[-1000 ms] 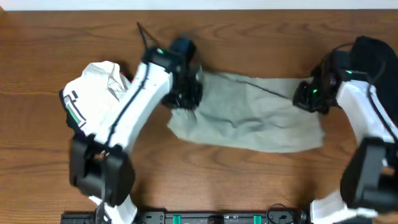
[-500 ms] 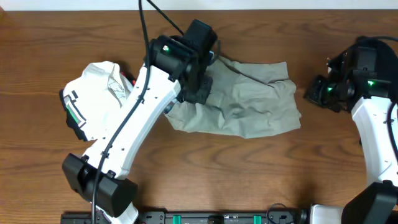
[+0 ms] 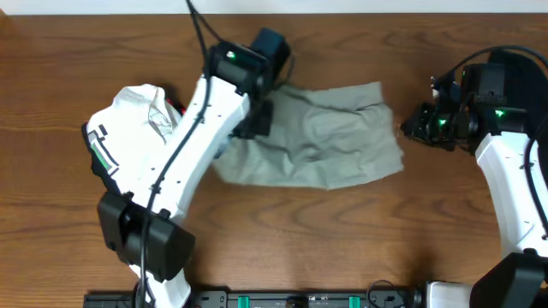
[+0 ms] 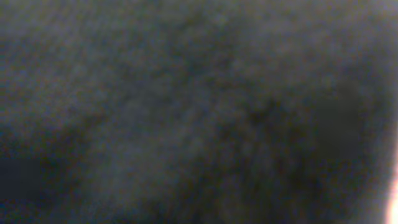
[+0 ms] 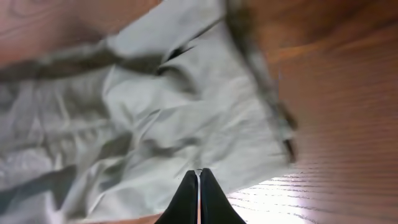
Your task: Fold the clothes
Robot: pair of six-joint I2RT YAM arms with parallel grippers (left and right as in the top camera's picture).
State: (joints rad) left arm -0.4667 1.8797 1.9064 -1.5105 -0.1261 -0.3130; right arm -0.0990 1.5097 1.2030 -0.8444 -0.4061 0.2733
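Pale grey-green shorts (image 3: 334, 145) rumpled flat, 1 edge pinched in the closed left gripper (image 3: 257, 120), the other lying loose just ahead of the empty, shut right gripper (image 5: 199, 180); by appearances no fold made yet, white striped top (image 3: 137, 128) waiting beyond the left jaws.

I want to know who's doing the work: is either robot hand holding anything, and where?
The left gripper seems to pinch the shorts at their left end, though its fingers are hidden. The right gripper is shut and empty.
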